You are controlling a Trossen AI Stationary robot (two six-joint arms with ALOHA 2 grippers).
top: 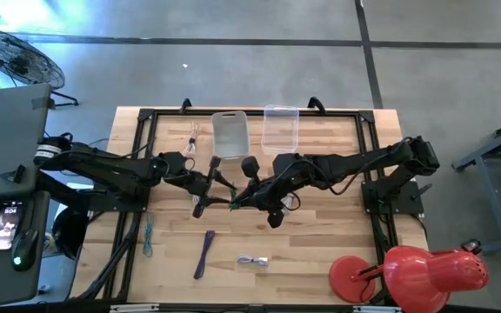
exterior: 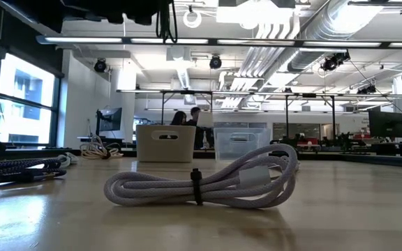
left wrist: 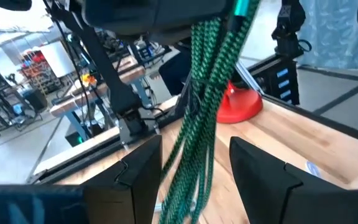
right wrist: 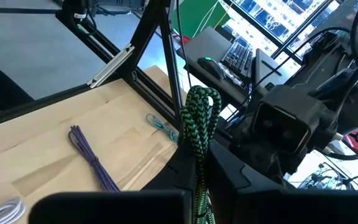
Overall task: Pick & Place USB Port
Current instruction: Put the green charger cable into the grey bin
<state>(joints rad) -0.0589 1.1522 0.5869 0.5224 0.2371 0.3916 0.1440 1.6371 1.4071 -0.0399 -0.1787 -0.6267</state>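
Right gripper, seen from above, meets the left gripper over the middle of the table, just in front of the white bin; a green braided cable hangs between them, well clear of that bin and of the clear bin beside it. Risk noted: both arms crowd one spot, so any uncoordinated move could knock fingers together. From table height neither gripper's fingers show; a white coiled cable lies in the foreground, with the white bin and the clear bin far behind it, and people beyond. The left wrist camera shows the left fingers standing apart with the green cable dangling through the gap, apparently unclamped; should the right arm let go before these close, the cable would drop to the wood. The right wrist camera shows the right fingers pinched shut on the green cable, its loop standing above them; a purple cable and a teal cable lie on the table beyond, and the hanging loops could snag on the left gripper during a handover.
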